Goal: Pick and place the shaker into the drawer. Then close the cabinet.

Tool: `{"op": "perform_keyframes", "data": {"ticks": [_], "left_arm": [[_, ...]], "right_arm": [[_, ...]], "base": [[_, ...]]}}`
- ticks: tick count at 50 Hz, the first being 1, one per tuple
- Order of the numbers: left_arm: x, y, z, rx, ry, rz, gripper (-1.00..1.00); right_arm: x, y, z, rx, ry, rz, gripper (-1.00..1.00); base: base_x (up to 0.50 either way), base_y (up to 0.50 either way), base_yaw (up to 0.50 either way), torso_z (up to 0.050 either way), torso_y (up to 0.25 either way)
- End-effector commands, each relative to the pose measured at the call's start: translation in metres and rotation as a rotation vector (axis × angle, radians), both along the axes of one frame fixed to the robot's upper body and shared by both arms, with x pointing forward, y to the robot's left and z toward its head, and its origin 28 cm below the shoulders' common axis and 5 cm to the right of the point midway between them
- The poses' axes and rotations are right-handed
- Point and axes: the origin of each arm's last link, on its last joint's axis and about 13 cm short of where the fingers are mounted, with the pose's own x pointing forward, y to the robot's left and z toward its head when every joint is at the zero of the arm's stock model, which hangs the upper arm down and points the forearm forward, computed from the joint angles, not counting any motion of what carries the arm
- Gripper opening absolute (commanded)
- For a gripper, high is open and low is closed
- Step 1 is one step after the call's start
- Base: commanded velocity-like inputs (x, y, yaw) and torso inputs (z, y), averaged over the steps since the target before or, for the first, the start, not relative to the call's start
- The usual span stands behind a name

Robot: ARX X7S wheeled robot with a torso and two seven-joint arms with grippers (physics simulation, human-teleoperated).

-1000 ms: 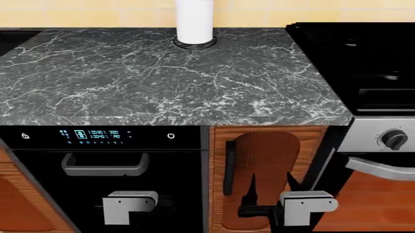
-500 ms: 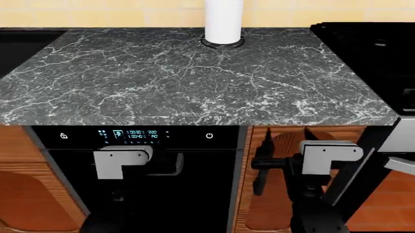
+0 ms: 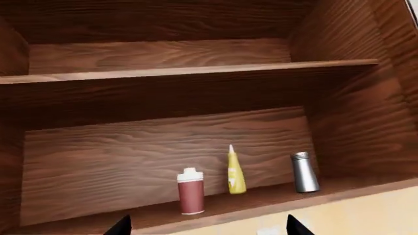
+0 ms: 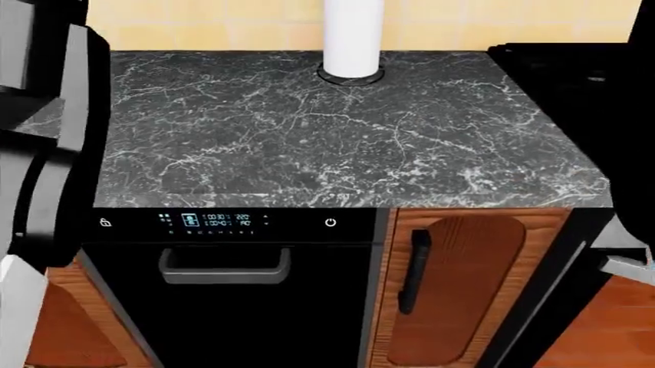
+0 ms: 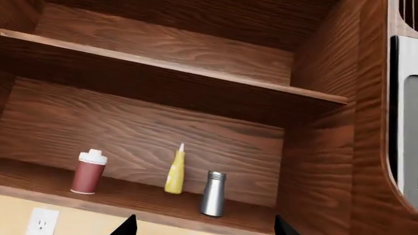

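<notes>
Reddish-brown wood fills the left wrist view: an open cabinet whose lower shelf [image 3: 261, 198] carries three containers in a row, the shaker [image 3: 304, 172] at one end, a yellow squeeze bottle [image 3: 235, 174] in the middle, a maroon cylinder [image 3: 190, 191] at the other. Only two dark fingertips [image 3: 121, 226] show, spread apart and empty. The head view offers grey marble counter [image 4: 338, 138], an oven panel [image 4: 205, 221] with unreadable digits, and no drawer. The right wrist view repeats the row; its gripper also gapes, holding nothing.
</notes>
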Motion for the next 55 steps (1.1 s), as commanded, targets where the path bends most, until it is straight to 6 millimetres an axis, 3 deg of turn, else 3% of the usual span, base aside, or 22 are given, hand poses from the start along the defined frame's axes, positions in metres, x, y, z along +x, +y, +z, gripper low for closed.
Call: {"op": "perform_keyframes", "data": {"ticks": [1,10,27,30,37,46,55], "left_arm": [[-0.036,0.015,0.055,0.044,0.109,0.123,1.0],[-0.027,0.01,0.035,0.107,0.278,0.082,1.0],[-0.024,0.008,0.029,0.128,0.322,0.048,1.0],[-0.026,0.008,0.035,0.056,0.27,0.048,1.0],[-0.032,0.008,0.046,-0.063,0.208,0.043,1.0],[-0.03,0.005,0.044,-0.075,0.208,0.045,1.0],[-0.028,0.005,0.041,-0.065,0.207,0.057,1.0]], "right_arm": [[-0.036,0.005,0.042,-0.027,0.2,0.024,1.0],[-0.033,0.008,0.035,-0.034,0.29,0.047,1.0],[-0.035,0.015,0.034,-0.061,0.332,0.091,1.0],[-0.035,0.016,0.035,-0.095,0.329,0.093,1.0],[-0.037,0.018,0.04,-0.125,0.292,0.103,1.0],[-0.038,0.016,0.041,-0.129,0.276,0.092,1.0],[-0.037,0.015,0.04,-0.134,0.283,0.092,1.0]], "base": [[0.0,0.0,0.0,0.05,0.09],[0.0,0.0,0.0,0.05,0.088],[0.0,0.0,0.0,0.05,0.088],[0.0,0.0,0.0,0.05,0.086],[0.0,0.0,0.0,0.0,0.0],[0.03,0.0,0.0,0.0,0.0],[0.46,-0.12,0.0,0.0,0.0]]}}
